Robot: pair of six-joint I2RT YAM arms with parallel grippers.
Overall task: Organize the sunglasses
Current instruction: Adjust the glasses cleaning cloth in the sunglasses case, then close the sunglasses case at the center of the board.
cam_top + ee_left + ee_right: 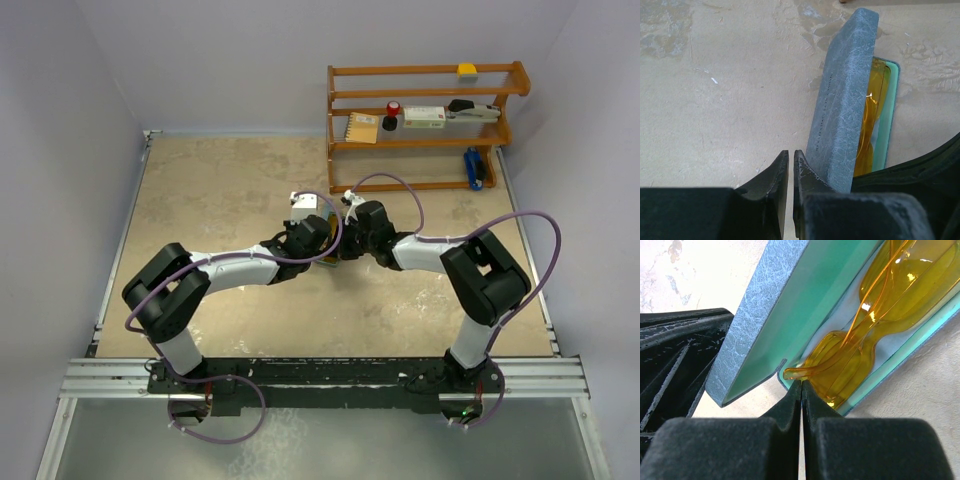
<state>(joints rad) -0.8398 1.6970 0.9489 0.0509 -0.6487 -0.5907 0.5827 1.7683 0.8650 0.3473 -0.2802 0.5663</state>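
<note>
— Tan table (230, 190) from above, with a wooden shelf (425, 125) at the upper right. Both arms bent inward, left gripper (322, 245) and right gripper (350, 245) almost meeting at the centre of the frame.

— Fingers readable from up there?

— No, too small and dark. Anything between the two wrists mostly covered by them.

— Left wrist view, then?

— Blue-grey lid (842, 100) of the case standing steeply at centre right. Amber sunglasses (872, 115) just behind it, lying in the teal base (891, 125). Left gripper (791, 172) at the bottom edge, closed down to a thin slit, nothing in the slit. Right-hand finger (805, 182) close against the lid's outer face near its lower end.

— And the right wrist?

— Straight into the open case. Sunglasses (875, 325) folded, stretching from the centre to the upper right, resting in the teal base (920, 340). Lid (755, 315) tilted up on the left. Right gripper (801, 390) at bottom centre, fingers pressed fully together, gripping nothing. Fingertips right under the curved end of one amber temple, at the near rim of the base.

— Touching it?

— Impossible to tell.
</note>
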